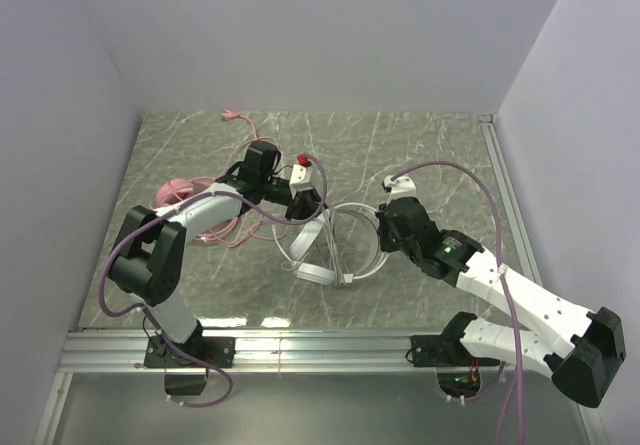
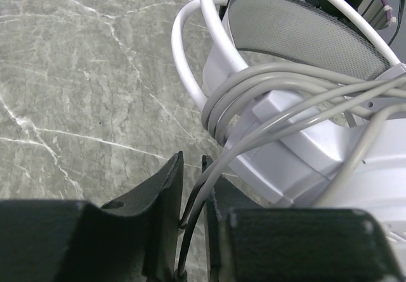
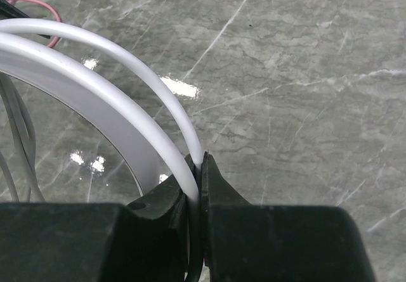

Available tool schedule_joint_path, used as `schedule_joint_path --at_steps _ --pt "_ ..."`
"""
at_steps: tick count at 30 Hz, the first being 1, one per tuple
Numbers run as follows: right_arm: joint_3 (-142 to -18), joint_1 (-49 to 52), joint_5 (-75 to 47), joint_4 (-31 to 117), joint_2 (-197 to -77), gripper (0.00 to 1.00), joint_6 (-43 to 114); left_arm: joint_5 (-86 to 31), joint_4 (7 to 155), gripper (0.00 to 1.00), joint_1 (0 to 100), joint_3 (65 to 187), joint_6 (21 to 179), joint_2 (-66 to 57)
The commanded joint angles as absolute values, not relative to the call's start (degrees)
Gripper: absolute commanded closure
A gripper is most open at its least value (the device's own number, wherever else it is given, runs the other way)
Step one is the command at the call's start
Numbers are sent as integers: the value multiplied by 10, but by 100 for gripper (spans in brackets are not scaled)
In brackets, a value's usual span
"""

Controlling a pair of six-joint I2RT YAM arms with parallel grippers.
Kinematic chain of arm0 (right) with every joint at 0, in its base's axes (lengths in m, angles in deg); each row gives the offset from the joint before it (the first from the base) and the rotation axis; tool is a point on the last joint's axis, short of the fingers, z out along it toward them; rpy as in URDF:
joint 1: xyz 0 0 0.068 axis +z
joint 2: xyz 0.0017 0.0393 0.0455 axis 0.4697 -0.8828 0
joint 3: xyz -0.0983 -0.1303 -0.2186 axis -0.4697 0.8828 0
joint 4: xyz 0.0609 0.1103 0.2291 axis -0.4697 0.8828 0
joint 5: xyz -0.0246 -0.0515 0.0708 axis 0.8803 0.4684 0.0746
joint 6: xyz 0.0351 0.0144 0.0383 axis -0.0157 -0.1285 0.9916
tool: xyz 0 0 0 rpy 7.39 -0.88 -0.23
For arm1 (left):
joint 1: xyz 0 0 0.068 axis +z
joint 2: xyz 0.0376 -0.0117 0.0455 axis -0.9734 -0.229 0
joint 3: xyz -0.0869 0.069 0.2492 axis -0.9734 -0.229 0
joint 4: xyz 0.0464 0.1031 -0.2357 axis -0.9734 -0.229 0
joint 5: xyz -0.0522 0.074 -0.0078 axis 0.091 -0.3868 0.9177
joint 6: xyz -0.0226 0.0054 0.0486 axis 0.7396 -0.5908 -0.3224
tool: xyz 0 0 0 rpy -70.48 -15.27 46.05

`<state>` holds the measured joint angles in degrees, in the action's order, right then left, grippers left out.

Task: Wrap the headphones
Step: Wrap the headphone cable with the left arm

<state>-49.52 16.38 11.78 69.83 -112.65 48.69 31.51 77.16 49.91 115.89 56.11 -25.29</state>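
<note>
The white-grey headphones lie mid-table, with their thin headband hoops arching to the right. In the left wrist view the grey cord is coiled several times around the white earcup. Its free end runs down between the fingers of my left gripper, whose jaws stand slightly apart with the cord loose between them. My right gripper is shut on one white headband hoop. The pink headphones sit at the left behind my left arm, and their pink cord trails toward the back wall.
White walls close the table on the left, back and right. A metal rail runs along the near edge, where both arm bases are bolted. Loops of pink cord lie beside my left arm. A small red piece shows near the left wrist.
</note>
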Motion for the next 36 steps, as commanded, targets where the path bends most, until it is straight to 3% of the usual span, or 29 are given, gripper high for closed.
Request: schedule_joint_path --at_steps 1,10,11,16,18,31,36 --pt "-546 162 91 644 -1102 100 497 321 777 76 506 1158 549 -238" --pt "-559 150 76 653 -1099 100 492 322 784 71 509 1160 576 -253" --pt "-560 150 74 654 -1097 100 492 323 801 67 510 1157 578 -253" --pt "-572 145 72 660 -1099 100 490 329 812 65 512 1151 584 -251" --pt "-575 143 68 661 -1101 100 489 329 810 57 513 1152 587 -252" --pt "-585 120 70 671 -1119 100 496 333 873 58 519 1129 646 -255" --pt "-575 106 60 669 -1120 100 497 310 985 57 536 1092 736 -249"
